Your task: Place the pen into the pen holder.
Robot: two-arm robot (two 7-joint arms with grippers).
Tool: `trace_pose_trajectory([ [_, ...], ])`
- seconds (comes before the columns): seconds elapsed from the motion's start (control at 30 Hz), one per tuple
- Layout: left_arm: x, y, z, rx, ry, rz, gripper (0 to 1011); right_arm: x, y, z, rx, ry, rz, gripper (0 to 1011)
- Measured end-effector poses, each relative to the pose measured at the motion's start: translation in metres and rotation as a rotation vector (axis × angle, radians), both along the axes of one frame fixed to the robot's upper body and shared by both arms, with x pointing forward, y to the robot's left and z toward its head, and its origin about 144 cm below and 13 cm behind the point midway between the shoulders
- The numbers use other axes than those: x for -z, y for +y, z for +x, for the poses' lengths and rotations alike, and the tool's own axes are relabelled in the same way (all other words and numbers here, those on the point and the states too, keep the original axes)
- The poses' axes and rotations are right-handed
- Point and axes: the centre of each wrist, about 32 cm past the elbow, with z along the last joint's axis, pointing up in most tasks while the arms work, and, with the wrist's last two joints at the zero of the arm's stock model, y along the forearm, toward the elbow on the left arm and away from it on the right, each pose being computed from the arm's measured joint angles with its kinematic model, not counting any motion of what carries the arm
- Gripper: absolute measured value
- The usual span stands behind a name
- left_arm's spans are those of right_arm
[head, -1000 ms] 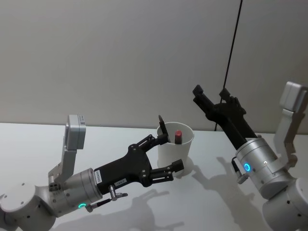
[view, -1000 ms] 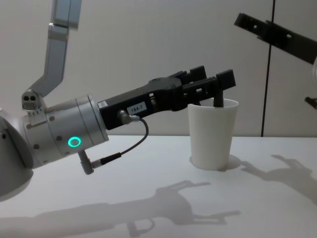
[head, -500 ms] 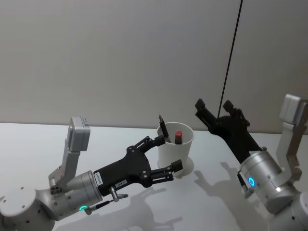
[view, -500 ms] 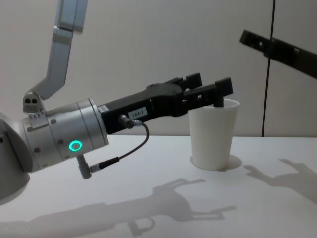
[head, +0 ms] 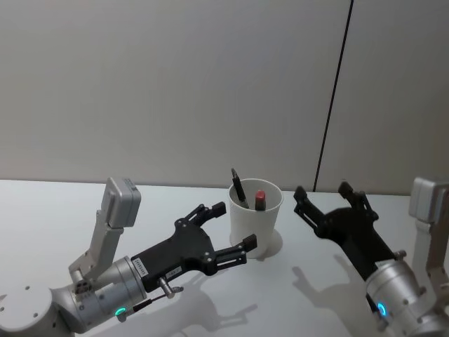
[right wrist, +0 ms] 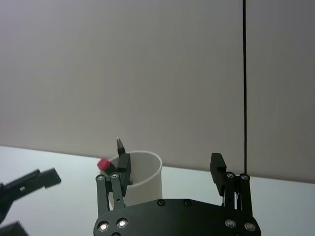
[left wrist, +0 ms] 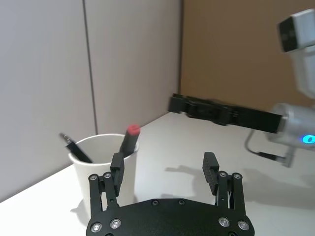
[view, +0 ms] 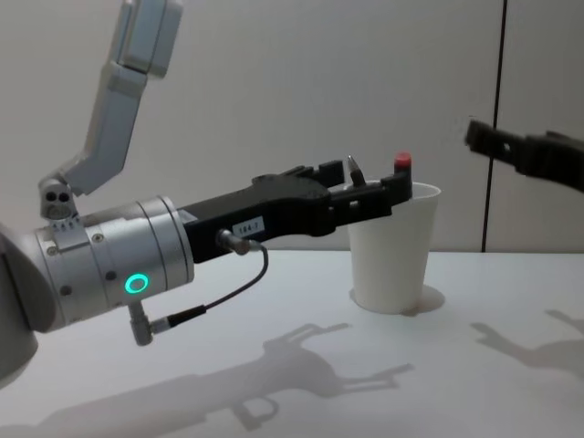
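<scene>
On a white table before a grey wall, the pen is leaning inside the white pen holder beside a red-capped marker, while I am holding my left gripper spread open just beside it and my right gripper, also open, near its other side.

Silver arms, black end effectors, teal ring lights

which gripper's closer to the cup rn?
Left. The left gripper is open right beside the cup, its fingers flanking the cup's near-left side. The right gripper is open too, off to the cup's right with a clear gap.
</scene>
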Motion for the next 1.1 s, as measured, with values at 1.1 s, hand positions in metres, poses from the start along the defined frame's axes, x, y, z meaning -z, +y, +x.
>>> trace_pose_trajectory([
  [1.1, -0.005, 0.002, -0.043, -0.402, -0.018, 0.162, 1002, 0.018, -0.011, -0.048, 0.043, 0.033, -0.187, 1001],
])
